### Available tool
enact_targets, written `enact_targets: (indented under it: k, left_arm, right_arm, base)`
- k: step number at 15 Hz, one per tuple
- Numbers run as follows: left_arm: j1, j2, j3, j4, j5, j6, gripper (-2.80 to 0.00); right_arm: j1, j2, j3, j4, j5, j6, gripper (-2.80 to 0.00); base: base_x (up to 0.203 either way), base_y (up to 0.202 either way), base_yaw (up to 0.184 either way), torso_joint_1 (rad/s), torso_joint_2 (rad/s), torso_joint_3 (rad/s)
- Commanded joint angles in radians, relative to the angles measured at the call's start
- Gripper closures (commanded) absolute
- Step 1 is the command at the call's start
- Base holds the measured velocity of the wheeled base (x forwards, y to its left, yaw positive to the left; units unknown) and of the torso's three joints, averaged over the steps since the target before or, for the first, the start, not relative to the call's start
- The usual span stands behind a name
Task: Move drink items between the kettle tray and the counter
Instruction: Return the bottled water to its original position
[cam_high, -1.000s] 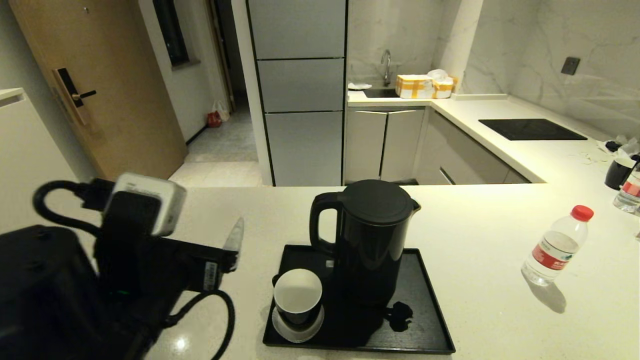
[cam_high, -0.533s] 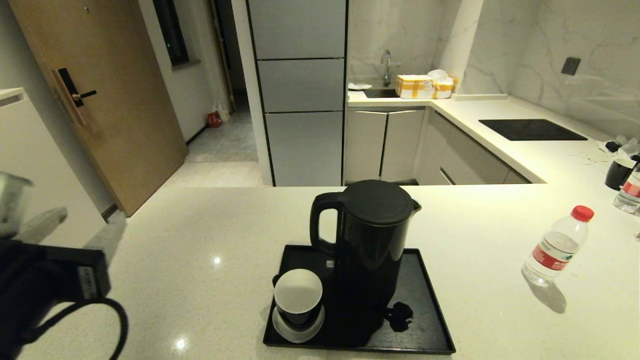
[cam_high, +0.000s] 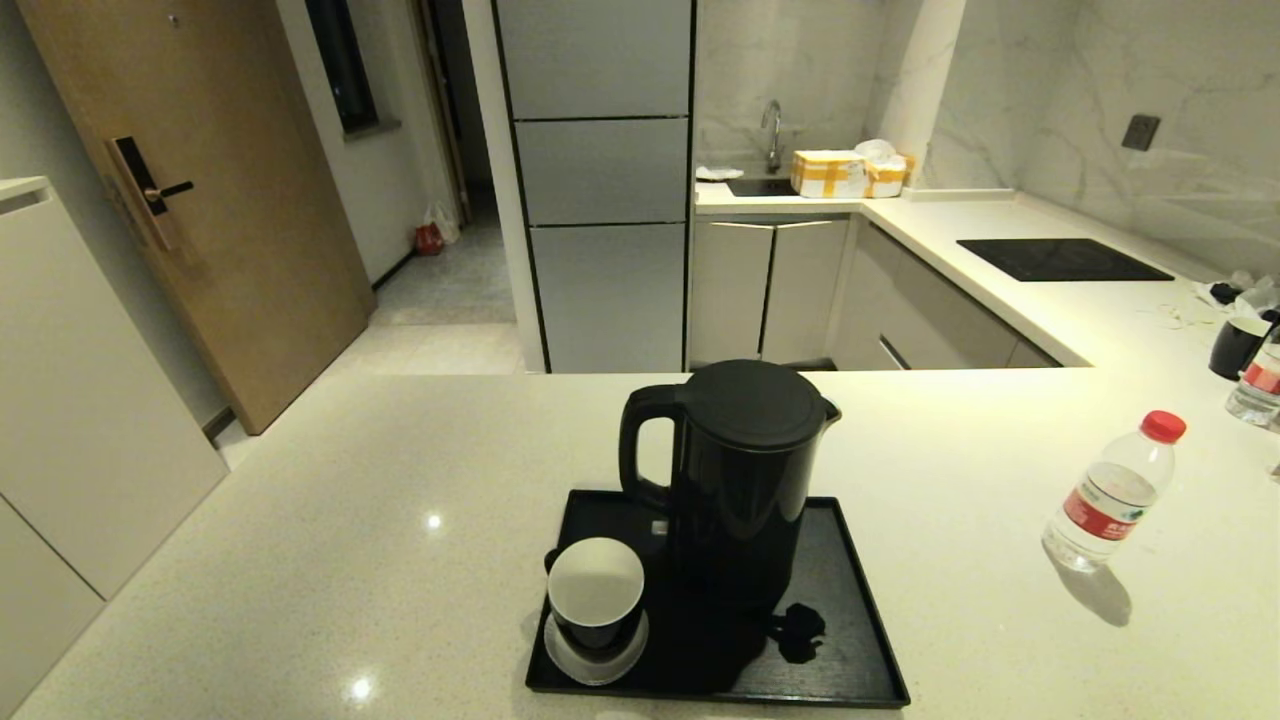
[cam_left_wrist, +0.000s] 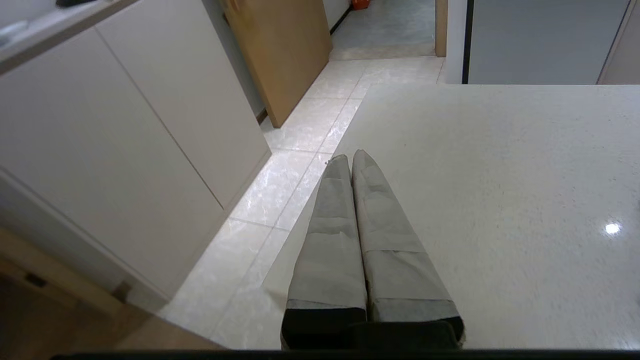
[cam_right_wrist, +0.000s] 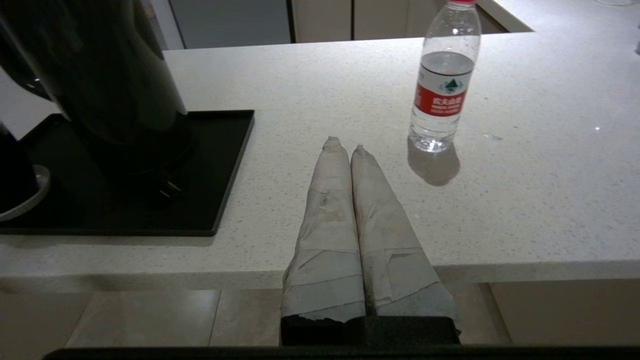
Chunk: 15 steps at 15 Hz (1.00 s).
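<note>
A tall black kettle stands on the black kettle tray near the front of the counter. A small black cup, white inside, sits on a saucer at the tray's front left corner. A clear water bottle with a red cap stands on the counter to the right. My left gripper is shut and empty over the counter's left edge, out of the head view. My right gripper is shut and empty at the counter's front edge, between the tray and the bottle.
Another black cup and a second bottle stand at the far right. A black cooktop panel lies in the back counter. A plug lies on the tray. The floor drops off left of the counter.
My left arm has pulled back left and up out of the head view, and its fingers have closed. The kettle, cup and bottle have not moved.
</note>
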<state>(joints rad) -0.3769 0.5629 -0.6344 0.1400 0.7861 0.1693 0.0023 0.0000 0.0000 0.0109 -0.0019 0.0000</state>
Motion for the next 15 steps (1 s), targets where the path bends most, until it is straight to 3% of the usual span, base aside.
enact_targets:
  k: [1, 3, 5, 8, 9, 11, 12, 13, 15]
  left_arm:
    - [0.032, -0.117, -0.172, 0.357, -0.054, -0.069, 0.00]
    - [0.039, -0.143, -0.340, 0.653, -0.156, -0.190, 0.00]
    - [0.089, -0.179, -0.450, 0.857, -0.246, -0.292, 0.00]
    - [0.216, -0.257, -0.416, 0.892, -0.329, -0.324, 0.00]
    - [0.251, -0.272, -0.416, 0.946, -0.357, -0.363, 0.00]
    - [0.255, -0.281, -0.471, 1.129, -0.441, -0.507, 0.00]
    - [0.257, -0.283, -0.497, 1.132, -0.485, -0.518, 0.00]
    - [0.258, -0.284, -0.498, 1.132, -0.486, -0.519, 0.00]
    - [0.337, -0.320, -0.464, 1.136, -0.614, -0.476, 0.00]
  right_arm:
    - [0.001, 0.000, 0.003, 0.000, 0.000, 0.000, 0.00]
    - [0.001, 0.000, 0.003, 0.000, 0.000, 0.000, 0.00]
    - [0.001, 0.000, 0.003, 0.000, 0.000, 0.000, 0.00]
    - [0.001, 0.000, 0.003, 0.000, 0.000, 0.000, 0.00]
    - [0.001, 0.000, 0.003, 0.000, 0.000, 0.000, 0.00]
    - [0.001, 0.000, 0.003, 0.000, 0.000, 0.000, 0.00]
    - [0.001, 0.000, 0.003, 0.000, 0.000, 0.000, 0.00]
    - [0.001, 0.000, 0.003, 0.000, 0.001, 0.000, 0.00]
    - [0.001, 0.000, 0.003, 0.000, 0.000, 0.000, 0.00]
  base:
    - [0.000, 0.000, 0.000, 0.000, 0.00, 0.000]
    - [0.000, 0.000, 0.000, 0.000, 0.00, 0.000]
    - [0.000, 0.000, 0.000, 0.000, 0.00, 0.000]
    - [0.000, 0.000, 0.000, 0.000, 0.00, 0.000]
    - [0.000, 0.000, 0.000, 0.000, 0.00, 0.000]
    - [0.000, 0.000, 0.000, 0.000, 0.00, 0.000]
    - [0.000, 0.000, 0.000, 0.000, 0.00, 0.000]
    - [0.000, 0.000, 0.000, 0.000, 0.00, 0.000]
    - [0.000, 0.000, 0.000, 0.000, 0.00, 0.000]
